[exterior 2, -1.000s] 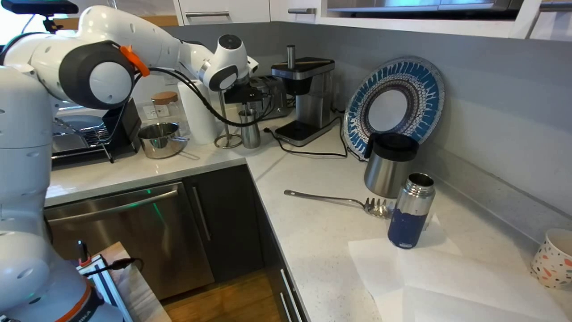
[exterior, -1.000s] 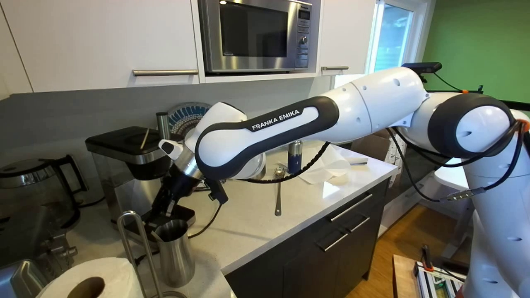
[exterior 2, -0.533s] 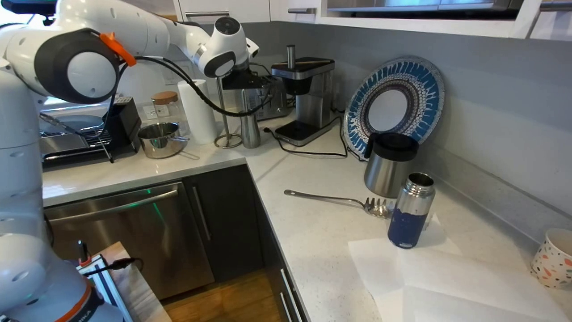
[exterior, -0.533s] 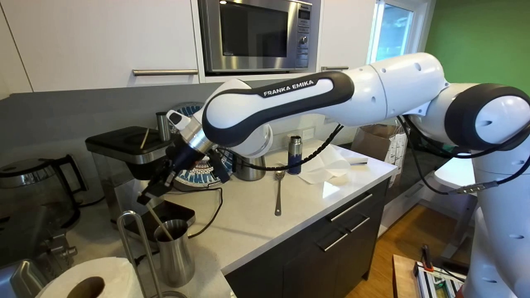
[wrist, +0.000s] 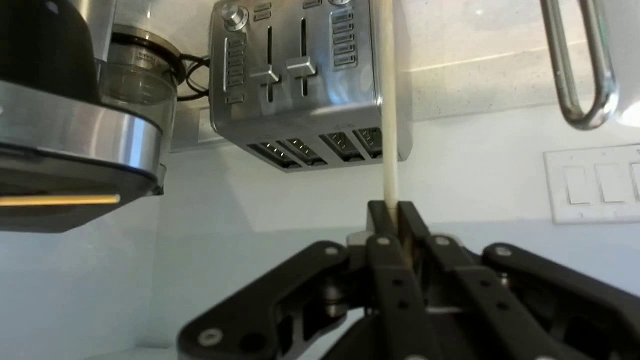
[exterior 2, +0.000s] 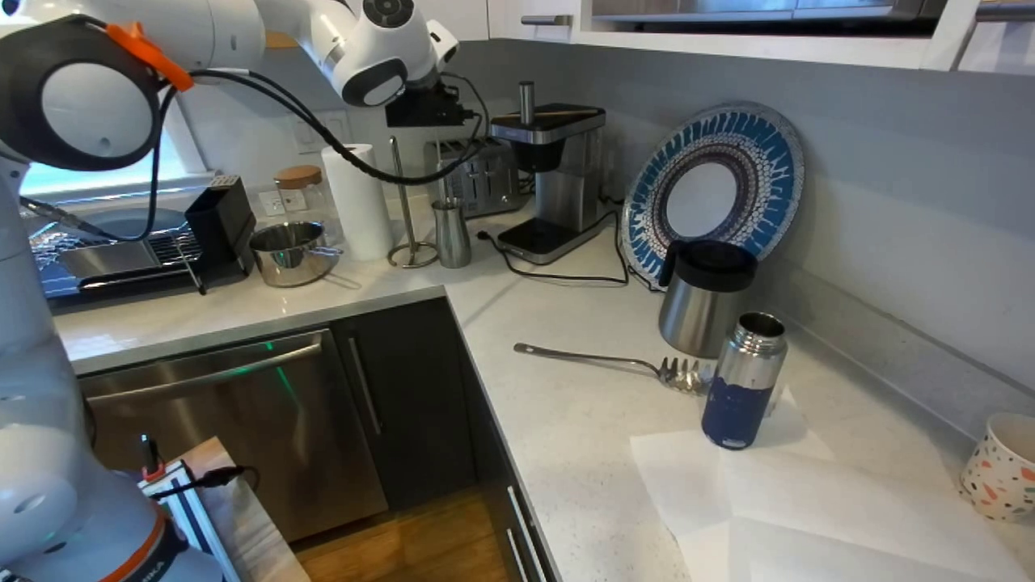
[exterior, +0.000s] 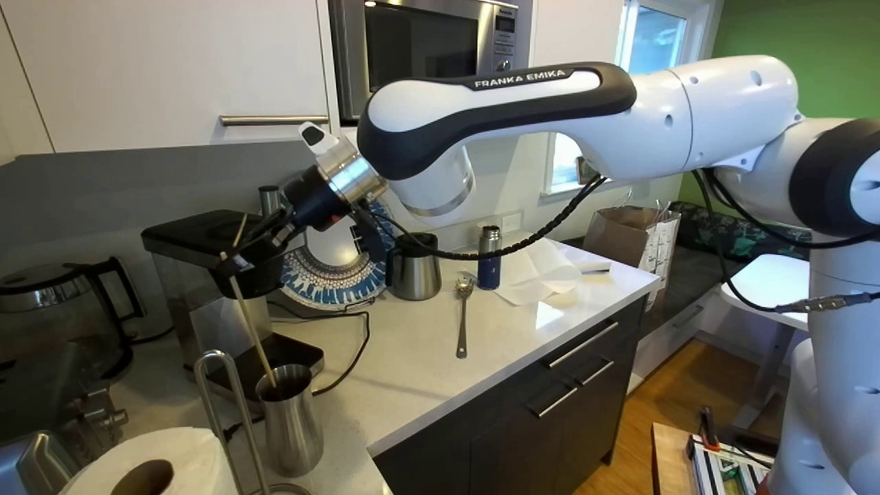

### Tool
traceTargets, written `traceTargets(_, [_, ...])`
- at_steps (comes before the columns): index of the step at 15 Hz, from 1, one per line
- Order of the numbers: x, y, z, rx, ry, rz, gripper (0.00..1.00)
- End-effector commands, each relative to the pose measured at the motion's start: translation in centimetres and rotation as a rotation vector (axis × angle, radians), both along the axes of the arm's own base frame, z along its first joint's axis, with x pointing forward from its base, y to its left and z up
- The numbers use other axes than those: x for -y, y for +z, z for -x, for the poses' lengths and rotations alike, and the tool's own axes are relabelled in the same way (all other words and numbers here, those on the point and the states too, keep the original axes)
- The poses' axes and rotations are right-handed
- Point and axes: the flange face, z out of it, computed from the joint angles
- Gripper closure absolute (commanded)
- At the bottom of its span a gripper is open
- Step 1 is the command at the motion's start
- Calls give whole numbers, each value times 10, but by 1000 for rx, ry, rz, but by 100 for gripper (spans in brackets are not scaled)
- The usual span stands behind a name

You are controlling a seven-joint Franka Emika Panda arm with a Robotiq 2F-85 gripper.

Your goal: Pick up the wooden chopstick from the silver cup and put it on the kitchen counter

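Note:
The wooden chopstick (exterior: 251, 326) stands tilted in an exterior view, its lower end inside the mouth of the silver cup (exterior: 293, 433). My gripper (exterior: 229, 264) is high above and left of the cup, shut on the chopstick's upper end. In the wrist view, the gripper (wrist: 396, 215) pinches the chopstick (wrist: 389, 110) between its pads, and it runs straight away from them. The silver cup (exterior 2: 452, 236) also stands upright on the kitchen counter (exterior 2: 558, 420) in an exterior view, where the fingertips are hidden. The counter (exterior: 405, 357) runs to the right of the cup.
A coffee maker (exterior: 206, 240) with another stick (exterior: 239, 231) on its lid stands behind the cup. A paper towel holder (exterior: 220, 371) is close beside the cup. A serving spoon (exterior: 462, 320), steel jug (exterior: 416, 271) and blue bottle (exterior: 489, 258) are further along. A toaster (wrist: 300, 80) shows beyond.
My gripper has risen well above the cup, drawing the chopstick upward so that a long length now shows above the rim. The arm has moved up. The cup has not moved.

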Motion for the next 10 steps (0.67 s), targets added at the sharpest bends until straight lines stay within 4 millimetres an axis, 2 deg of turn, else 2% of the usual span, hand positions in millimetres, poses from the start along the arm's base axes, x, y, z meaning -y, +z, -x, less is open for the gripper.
traceTargets(1, [5, 11, 22, 52, -32, 8, 98])
traceTargets(6, [6, 23, 46, 118, -79, 74, 98])
traceTargets(8, [9, 22, 53, 142, -102, 118, 98])
traceTargets(10, [19, 11, 56, 182, -153, 209, 98])
